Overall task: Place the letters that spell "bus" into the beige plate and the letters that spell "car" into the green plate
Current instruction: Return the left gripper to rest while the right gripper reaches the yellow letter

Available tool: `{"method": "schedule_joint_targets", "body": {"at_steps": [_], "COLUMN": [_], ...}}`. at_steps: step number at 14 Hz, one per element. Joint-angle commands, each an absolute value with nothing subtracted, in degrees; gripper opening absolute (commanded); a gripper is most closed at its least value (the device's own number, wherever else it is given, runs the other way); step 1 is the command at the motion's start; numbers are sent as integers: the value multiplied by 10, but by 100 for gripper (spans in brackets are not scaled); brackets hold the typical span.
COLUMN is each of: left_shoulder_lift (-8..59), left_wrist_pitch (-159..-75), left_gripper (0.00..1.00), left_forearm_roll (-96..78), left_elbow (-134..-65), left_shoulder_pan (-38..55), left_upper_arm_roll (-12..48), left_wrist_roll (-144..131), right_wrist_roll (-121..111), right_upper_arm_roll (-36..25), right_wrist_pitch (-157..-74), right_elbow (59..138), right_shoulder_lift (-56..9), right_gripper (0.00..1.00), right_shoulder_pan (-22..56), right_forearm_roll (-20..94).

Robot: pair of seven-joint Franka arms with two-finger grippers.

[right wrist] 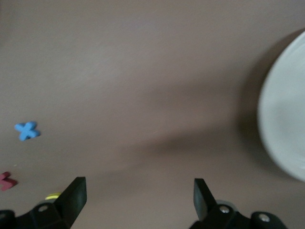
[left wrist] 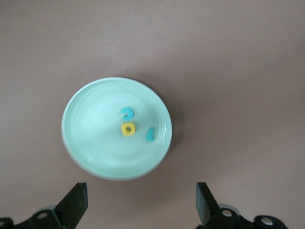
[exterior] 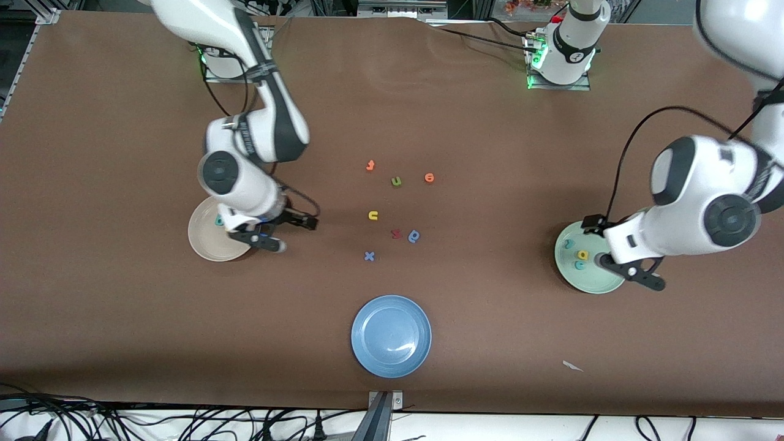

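A brown worktop (exterior: 122,318) carries three round plates and a scatter of tiny foam letters.

The blue plate (exterior: 391,336) lies nearest the front camera, midway along. The beige plate (exterior: 202,242) sits toward the right arm's end, with a teal letter (exterior: 219,220) in it, partly hidden by the arm. The green plate (exterior: 572,272) sits toward the left arm's end and holds a teal "r" (left wrist: 127,113), a yellow "a" (left wrist: 128,129) and a teal "c" (left wrist: 150,134), close together.

The right gripper (exterior: 264,237) hangs over bare worktop beside the beige plate, jaws spread and empty. The left gripper (exterior: 634,272) hangs over the green plate's edge, jaws spread and empty.

Loose at mid-worktop lie a yellow "u" (exterior: 373,215), a green "u" (exterior: 396,180), two orange letters (exterior: 370,165), a red letter (exterior: 396,233), a blue round letter (exterior: 414,236) and a blue "x" (exterior: 369,256).
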State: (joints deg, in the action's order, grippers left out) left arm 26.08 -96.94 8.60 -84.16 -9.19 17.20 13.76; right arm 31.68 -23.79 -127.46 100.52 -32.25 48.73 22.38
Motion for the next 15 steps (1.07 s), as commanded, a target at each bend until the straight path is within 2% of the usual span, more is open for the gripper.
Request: {"method": "schedule_joint_targets", "body": {"at_steps": [1, 3, 7, 10, 11, 13, 15], "left_shoulder_lift": [222, 180, 92, 35, 19, -28, -34], "left_wrist_pitch": [-873, -826, -774, -789, -814, -903, -914], "left_gripper": [100, 100, 100, 100, 100, 100, 100], "left_forearm_roll": [76, 54, 24, 12, 13, 8, 6], "left_elbow": [-786, -781, -801, -820, -844, -943, -966], "left_shoulder_pan": [-93, -99, -99, 13, 16, 24, 19], "left_upper_arm_roll": [171, 171, 163, 32, 22, -4, -4], "left_wrist_roll": [121, 122, 125, 124, 125, 129, 122], "right_wrist_roll": [387, 417, 415, 412, 410, 407, 387], "right_upper_arm_roll": [-246, -246, -233, -212, -209, -208, -208], "right_wrist_pitch": [-1298, -1344, -1341, -1340, -1340, -1329, -1289], "right_elbow": [946, 943, 922, 894, 887, 881, 879], "right_shoulder_lift": [-394, -423, -432, -453, -459, -472, -472], "right_gripper": [99, 99, 99, 99, 99, 99, 99], "right_shoulder_pan": [527, 557, 562, 562, 562, 570, 569], "right_forearm_roll": [231, 234, 235, 229, 228, 215, 214]}}
